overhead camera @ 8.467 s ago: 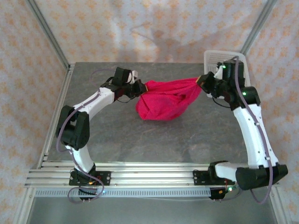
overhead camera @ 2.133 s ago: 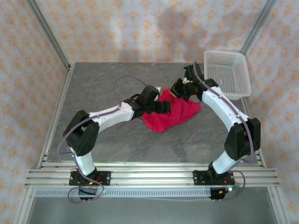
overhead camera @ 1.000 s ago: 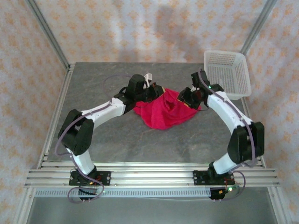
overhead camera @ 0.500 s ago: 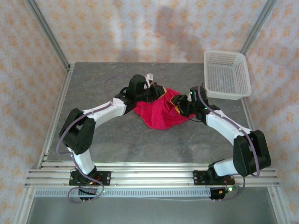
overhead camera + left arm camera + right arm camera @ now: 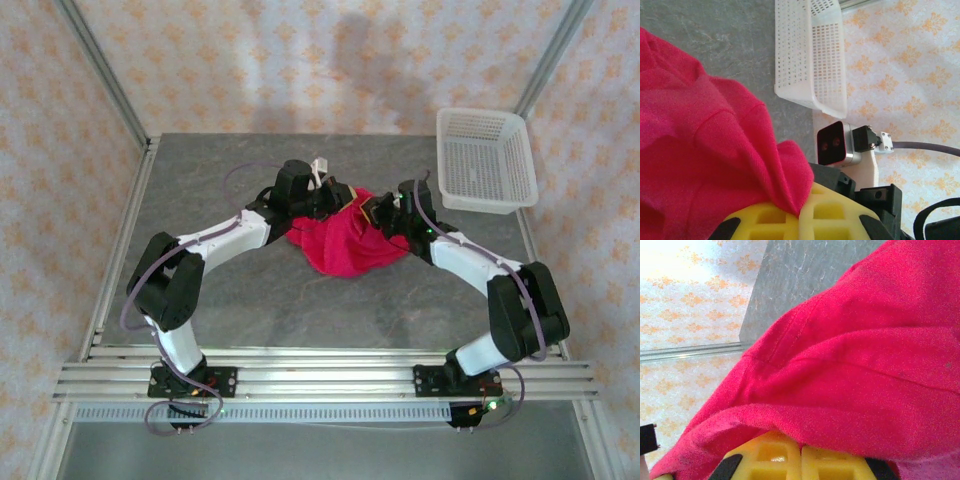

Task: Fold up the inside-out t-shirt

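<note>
Your desk (image 5: 250, 290) has open room along its near and left edges. The inside-out t-shirt (image 5: 345, 245) lies bunched mid-desk between both arms, and the white basket (image 5: 485, 160) sits at the far right corner. Your left tool (image 5: 335, 197) is closed, pinching red cloth. Your right tool (image 5: 375, 212) has its pads together under the cloth, and you cannot tell whether it grips.

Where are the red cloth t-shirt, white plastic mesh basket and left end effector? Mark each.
red cloth t-shirt (image 5: 345, 248), top view, bunched middle.
white plastic mesh basket (image 5: 488, 206), top view, near wall.
left end effector (image 5: 800, 219), left wrist view, between yellow fingers.
</note>
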Available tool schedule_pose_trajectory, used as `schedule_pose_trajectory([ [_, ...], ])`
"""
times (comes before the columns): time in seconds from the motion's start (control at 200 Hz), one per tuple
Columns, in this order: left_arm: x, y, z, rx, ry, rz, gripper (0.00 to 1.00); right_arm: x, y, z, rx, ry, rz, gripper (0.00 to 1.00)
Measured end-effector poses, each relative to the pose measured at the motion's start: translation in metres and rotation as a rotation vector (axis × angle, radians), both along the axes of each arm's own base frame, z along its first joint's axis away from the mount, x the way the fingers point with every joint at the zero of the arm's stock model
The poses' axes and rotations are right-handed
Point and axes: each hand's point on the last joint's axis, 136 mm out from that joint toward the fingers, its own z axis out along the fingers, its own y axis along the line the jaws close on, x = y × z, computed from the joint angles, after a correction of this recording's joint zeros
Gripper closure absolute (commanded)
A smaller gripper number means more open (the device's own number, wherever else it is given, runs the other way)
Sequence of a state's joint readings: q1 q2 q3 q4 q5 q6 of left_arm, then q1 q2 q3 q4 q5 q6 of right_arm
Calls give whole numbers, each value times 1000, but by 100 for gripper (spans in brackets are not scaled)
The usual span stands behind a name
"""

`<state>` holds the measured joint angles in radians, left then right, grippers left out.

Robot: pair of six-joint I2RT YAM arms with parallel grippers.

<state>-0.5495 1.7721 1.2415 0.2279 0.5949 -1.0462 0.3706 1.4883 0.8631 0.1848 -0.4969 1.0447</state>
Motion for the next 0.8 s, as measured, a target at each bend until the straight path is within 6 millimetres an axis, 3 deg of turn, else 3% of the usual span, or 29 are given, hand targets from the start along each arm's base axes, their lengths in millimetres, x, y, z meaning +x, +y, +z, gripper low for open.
schedule_pose_trajectory([
  [0.135, 1, 6, -6, 30, 2, 1, 100, -3, -5, 12, -55, 18, 0, 100],
  [0.22, 3, 15, -16, 83, 7, 5, 95, -7, -8, 43, -87, -8, 16, 100],
  [0.275, 4, 22, -24, 127, 12, 11, 82, -8, -9, 71, -95, -44, 28, 100],
  [0.375, 2, 26, -20, 180, -26, -10, 42, -14, -7, 118, -96, -108, 62, 100],
  [0.48, -8, 31, -8, 224, -71, -40, 26, -15, -9, 149, -102, -156, 75, 100],
  [0.55, -13, 33, 8, 233, -129, -62, 19, -15, -8, 150, -110, -152, 85, 100],
  [0.676, -26, 30, 31, 244, -224, -105, 15, -13, -2, 128, -118, -83, 115, 100],
  [0.801, -45, 9, 27, 278, -266, -188, 15, -10, 3, 110, -115, -27, 130, 100],
])
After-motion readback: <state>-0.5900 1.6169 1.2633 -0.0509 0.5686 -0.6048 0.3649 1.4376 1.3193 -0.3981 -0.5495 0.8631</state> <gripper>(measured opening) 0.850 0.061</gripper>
